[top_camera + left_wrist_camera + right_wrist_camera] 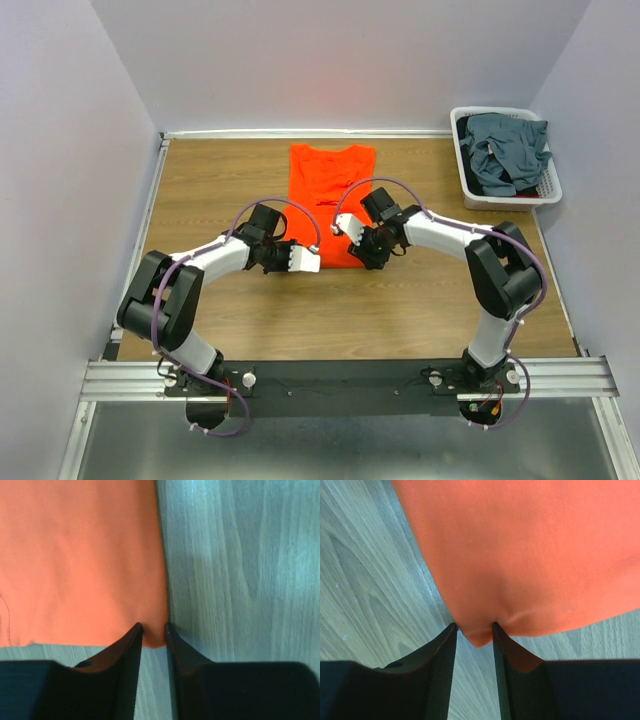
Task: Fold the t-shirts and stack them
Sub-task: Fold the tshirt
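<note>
1 orange t-shirt flat; left gripper and right gripper each close on one near corner. 1 basket: grey t-shirts heaped, count unclear.

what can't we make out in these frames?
- Left wrist view: a corner of the orange t-shirt sits between the jaws of the left gripper; clamped or not, cannot tell.
- Top view: that gripper and the right gripper hide the shirt's near hem.
- Both wrist views: frame edges cut off the rest of the shirt.
- Top view: grey t-shirts bunched in the white basket overlap; their number cannot be told.
</note>
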Controlling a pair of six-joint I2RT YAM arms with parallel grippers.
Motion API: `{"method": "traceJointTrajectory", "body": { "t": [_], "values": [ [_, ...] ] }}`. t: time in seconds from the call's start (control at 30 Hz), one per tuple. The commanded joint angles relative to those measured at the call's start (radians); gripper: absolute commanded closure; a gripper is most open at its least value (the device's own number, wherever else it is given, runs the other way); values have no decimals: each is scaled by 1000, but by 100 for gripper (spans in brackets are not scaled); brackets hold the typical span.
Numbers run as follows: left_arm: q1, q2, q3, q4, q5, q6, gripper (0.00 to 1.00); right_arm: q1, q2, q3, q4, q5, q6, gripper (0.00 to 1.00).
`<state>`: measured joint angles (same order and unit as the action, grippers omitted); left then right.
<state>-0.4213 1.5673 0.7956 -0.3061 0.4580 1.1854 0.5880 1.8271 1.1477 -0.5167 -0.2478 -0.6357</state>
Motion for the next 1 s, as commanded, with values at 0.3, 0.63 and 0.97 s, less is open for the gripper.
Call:
{"method": "traceJointTrajectory", "body": {
  "t": [0.3, 0.63, 0.97],
  "values": [
    [-7, -13, 40, -80, -25, -13, 100, 4, -35, -51, 7, 101, -35, 99],
    [3, -99, 201, -209, -2, -38, 100, -2, -127, 131, -149, 82, -42, 100],
    [4, -220, 307, -375, 31, -52, 100, -14, -195, 250, -351, 56, -67, 99]
  ]
}}
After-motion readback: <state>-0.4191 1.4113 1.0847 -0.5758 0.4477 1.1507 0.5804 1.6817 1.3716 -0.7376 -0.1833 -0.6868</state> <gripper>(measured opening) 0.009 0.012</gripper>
